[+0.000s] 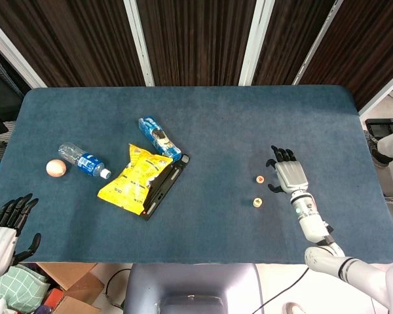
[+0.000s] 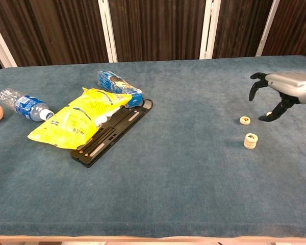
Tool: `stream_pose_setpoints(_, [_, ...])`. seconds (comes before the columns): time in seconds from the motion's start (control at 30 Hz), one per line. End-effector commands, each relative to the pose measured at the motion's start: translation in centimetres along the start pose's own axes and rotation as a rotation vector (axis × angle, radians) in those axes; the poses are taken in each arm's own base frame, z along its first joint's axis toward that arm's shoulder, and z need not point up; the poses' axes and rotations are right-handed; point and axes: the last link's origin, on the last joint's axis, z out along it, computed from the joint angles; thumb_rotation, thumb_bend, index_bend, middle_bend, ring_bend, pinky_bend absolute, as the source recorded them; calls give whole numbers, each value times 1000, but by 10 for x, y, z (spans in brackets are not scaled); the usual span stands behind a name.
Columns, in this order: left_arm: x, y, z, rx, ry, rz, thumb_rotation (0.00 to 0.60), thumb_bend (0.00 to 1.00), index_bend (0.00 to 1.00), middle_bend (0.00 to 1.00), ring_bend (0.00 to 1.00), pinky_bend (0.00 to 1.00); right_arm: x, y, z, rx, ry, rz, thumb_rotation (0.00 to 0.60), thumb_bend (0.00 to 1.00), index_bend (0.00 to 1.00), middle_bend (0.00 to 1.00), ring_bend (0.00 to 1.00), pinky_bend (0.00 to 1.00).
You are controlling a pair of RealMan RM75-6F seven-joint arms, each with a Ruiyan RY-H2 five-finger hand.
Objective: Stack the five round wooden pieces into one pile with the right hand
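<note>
A short pile of round wooden pieces (image 2: 250,141) stands on the blue table, also visible from the head camera as the pile (image 1: 256,203). A single piece (image 2: 245,120) lies just beyond it, the same single piece (image 1: 260,178) being left of my right hand in the head view. Another piece (image 2: 269,114) peeks out by the thumb, mostly hidden. My right hand (image 2: 278,91) hovers above the table to the right of the pieces, fingers curved and apart, holding nothing; the head view shows this right hand (image 1: 287,174) too. My left hand (image 1: 4,224) hangs open off the table's front left corner.
On the left half of the table (image 1: 223,131) lie a yellow snack bag (image 1: 133,179) over a black flat case (image 1: 164,188), a blue packet (image 1: 159,138), a water bottle (image 1: 84,161) and a peach-coloured ball (image 1: 56,168).
</note>
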Motion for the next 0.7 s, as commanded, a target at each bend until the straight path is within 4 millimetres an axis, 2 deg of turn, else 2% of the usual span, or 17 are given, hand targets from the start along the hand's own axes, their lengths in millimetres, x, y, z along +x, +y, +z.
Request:
stream_pose_setpoints(0.03, [1,0,0,1,2,0,600,484,0,0,16,92,-5,-6,6,16,-28,-29,600,344,496,0,0,0])
stream_pose_setpoints(0.3, [1,-1,0,4,1,9,600,484,0,0,15,92,-9,-12,19,19,-62,-52,600,353,557,0,0,0])
stream_pose_setpoints(0.53, [2,-2,0,5,4,10,600,484,0,0,15,92,-13,-19,26,28,-80,-63,600,427,579,0,0,0])
stream_pose_setpoints(0.7, [2,-2,1,7,5,9,600,483,0,0,15,92,-15,-20,28,25,-87,-59,600,437,590,0,0,0])
